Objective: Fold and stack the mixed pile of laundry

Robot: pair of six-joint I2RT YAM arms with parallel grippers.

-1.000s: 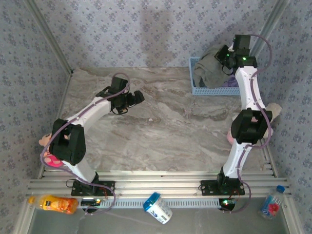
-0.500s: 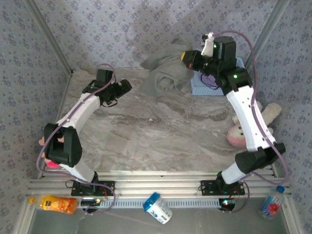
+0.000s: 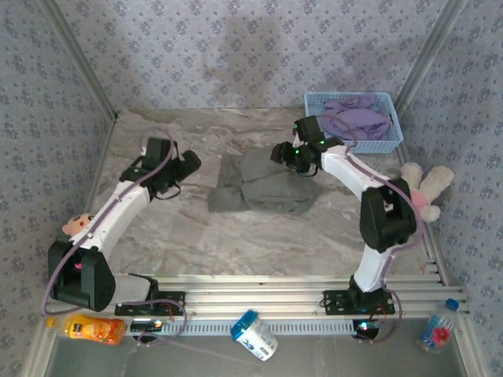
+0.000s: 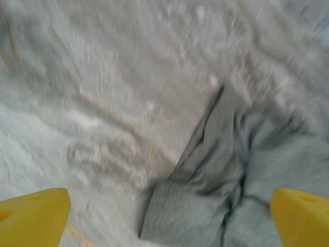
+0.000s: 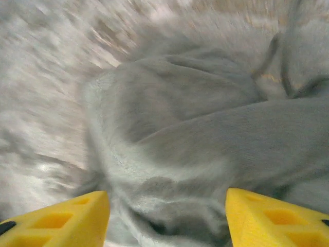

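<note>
The gray garment (image 3: 259, 184) lies crumpled on the marble table (image 3: 275, 232), left of the basket. My right gripper (image 3: 284, 153) hovers at its far right edge; in the right wrist view its yellow fingertips (image 5: 61, 218) stand apart, open (image 5: 167, 216), with gray garment (image 5: 205, 139) folds below and between them. My left gripper (image 3: 189, 163) is open just left of the garment; the left wrist view shows its gap (image 4: 169, 221) facing the gray garment's (image 4: 231, 170) near corner, not touching it. The lavender T-shirt (image 3: 357, 119) sits bunched in the basket.
The light blue lattice basket (image 3: 369, 145) stands at the back right. A plush toy (image 3: 424, 184) lies by the right arm, another (image 3: 75, 225) at the left edge. An orange bottle (image 3: 94, 328), a white-blue container (image 3: 253, 334) and a bottle (image 3: 438, 326) lie below the rail.
My right arm carried the gray garment from the basket across and down onto the table, and its jaws have opened. My left gripper drew back to the left.
</note>
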